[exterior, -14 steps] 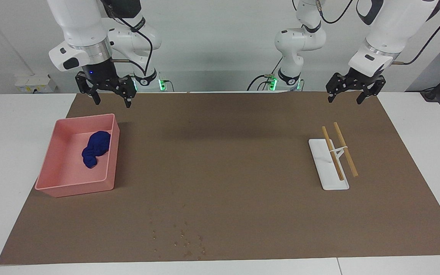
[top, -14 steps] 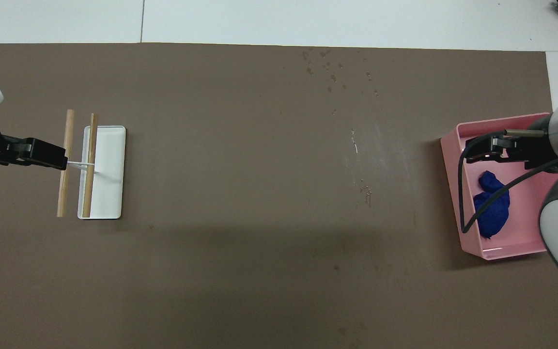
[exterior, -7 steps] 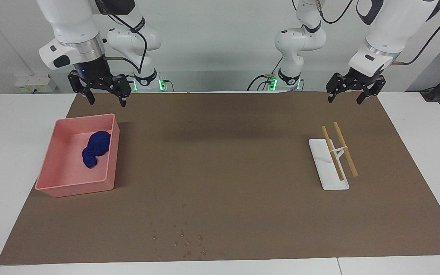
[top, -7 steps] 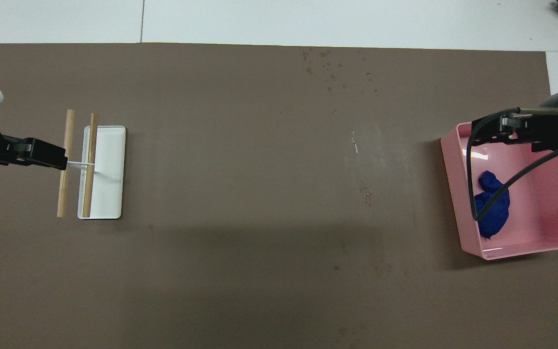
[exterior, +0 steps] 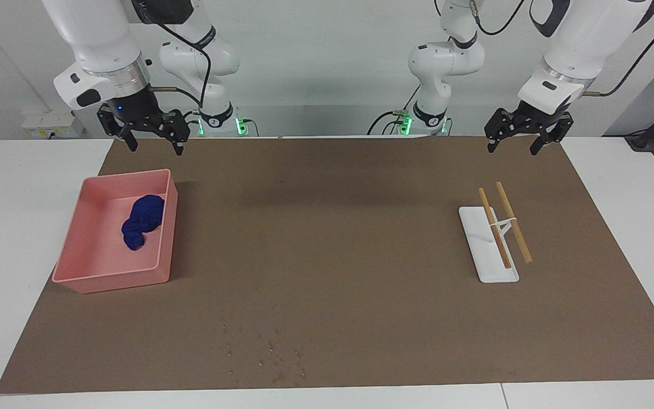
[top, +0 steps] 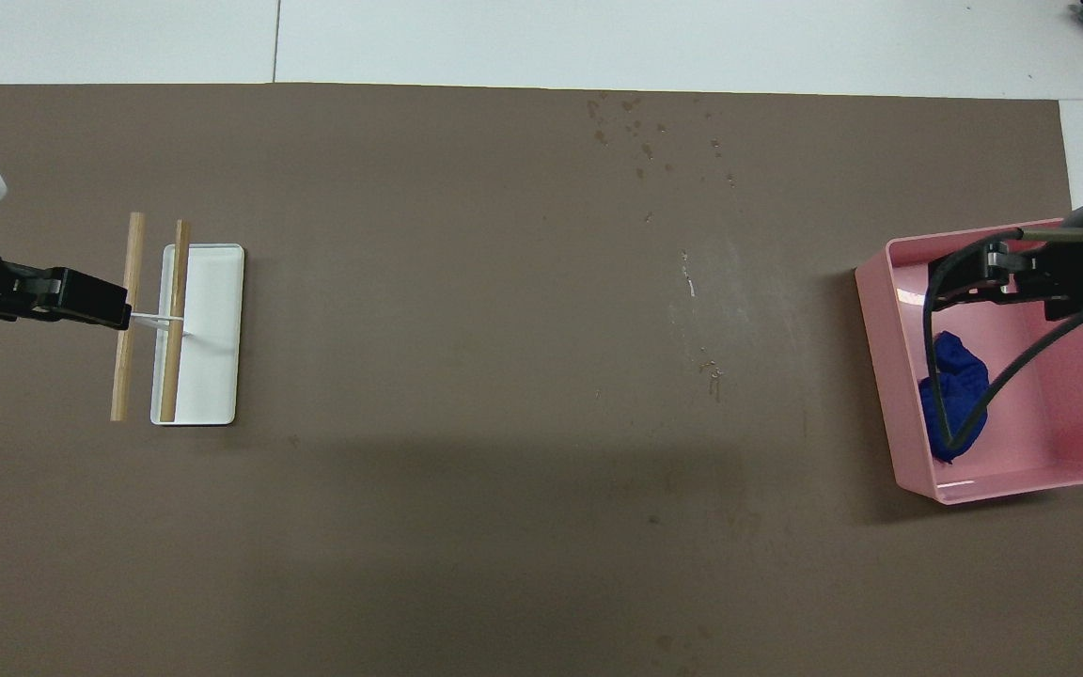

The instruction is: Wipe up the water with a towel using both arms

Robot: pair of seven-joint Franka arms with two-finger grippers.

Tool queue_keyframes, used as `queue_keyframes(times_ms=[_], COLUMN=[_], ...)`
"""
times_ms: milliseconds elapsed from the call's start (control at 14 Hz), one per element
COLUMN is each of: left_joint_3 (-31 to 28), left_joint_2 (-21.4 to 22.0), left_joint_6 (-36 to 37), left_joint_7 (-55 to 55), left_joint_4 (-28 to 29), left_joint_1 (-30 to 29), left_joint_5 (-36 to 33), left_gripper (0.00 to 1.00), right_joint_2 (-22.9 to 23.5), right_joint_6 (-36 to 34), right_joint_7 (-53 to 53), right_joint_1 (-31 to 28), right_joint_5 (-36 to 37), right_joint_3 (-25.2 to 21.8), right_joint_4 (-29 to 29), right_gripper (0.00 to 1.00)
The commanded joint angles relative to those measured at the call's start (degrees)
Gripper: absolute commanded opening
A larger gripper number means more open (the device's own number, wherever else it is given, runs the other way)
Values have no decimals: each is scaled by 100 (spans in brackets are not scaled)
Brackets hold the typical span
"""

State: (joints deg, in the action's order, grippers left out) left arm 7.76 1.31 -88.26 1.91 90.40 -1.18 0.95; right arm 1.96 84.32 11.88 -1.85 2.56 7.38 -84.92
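Note:
The towel is a crumpled dark blue cloth lying in a pink bin toward the right arm's end of the table. The water is a scatter of small dark droplets on the brown mat, near the mat's edge farthest from the robots. My right gripper hangs open, high over the bin and well clear of the towel. Raised over the mat by the rack, my left gripper is open and holds nothing.
A white rack carrying two wooden rods stands toward the left arm's end of the mat. Two smaller white robot bases with green lights stand at the robots' edge of the table. Faint marks dot the mat's middle.
The right gripper has shifted a little toward the right arm's end of the table, over the bin. The left arm has stayed still.

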Motion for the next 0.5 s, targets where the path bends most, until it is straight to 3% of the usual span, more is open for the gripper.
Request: queue_keyframes(times_ms=[0, 214, 429], left_joint_3=[15, 15, 15], left_joint_2=[115, 115, 115], left_joint_6=[-24, -24, -24], left_joint_7=[46, 46, 46], left_joint_4=[144, 144, 144], left_joint_1=[-40, -40, -40], left_joint_5=[-69, -69, -69], left_gripper=[100, 100, 100], right_joint_2=[-239, -599, -662], right_joint_6=[-12, 145, 340], right_joint_7=[-107, -106, -159], right_joint_1=[-78, -96, -228], right_joint_5=[-141, -263, -379], right_joint_3=[18, 18, 18], right_joint_4=[-358, -893, -1000], right_gripper=[100, 100, 100])
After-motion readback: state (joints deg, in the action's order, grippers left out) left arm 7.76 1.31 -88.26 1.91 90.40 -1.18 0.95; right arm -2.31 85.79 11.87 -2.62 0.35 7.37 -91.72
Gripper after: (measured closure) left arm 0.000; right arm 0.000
